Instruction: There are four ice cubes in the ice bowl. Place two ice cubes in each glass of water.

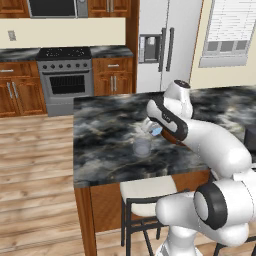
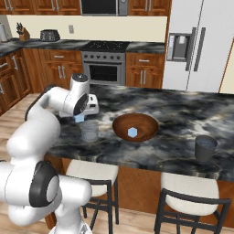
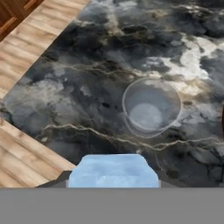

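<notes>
Gripper [image 1: 154,129] in the left base view closed on an ice cube [image 1: 156,131] — pale blue, pinched at the tip, hanging above the dark marble counter [image 1: 105,135]. Glass of water [image 1: 142,146] standing at about 7 o'clock from the cube, just below it, not touching. Stool [image 1: 145,196] tucked under the counter edge.

Right base view: gripper [image 2: 81,117] with the same held cube [image 2: 80,118] over the counter [image 2: 183,114], glass of water [image 2: 89,130] at 5 o'clock from it, close by. Ice bowl [image 2: 135,127] of reddish-brown wood at 3 o'clock from the glass, apart from it, with one loose cube [image 2: 132,132] lying near its middle. Second, darker glass [image 2: 205,147] well apart at the bowl's 4 o'clock, near the counter's front edge.

Hand view: held cube [image 3: 113,171] at 6 o'clock, jaws half-parted around it; glass of water [image 3: 152,106] at 1 o'clock from the cube — upright, seen from above, rim clear of the cube. Wooden floor [image 3: 26,48] at 10 o'clock.
</notes>
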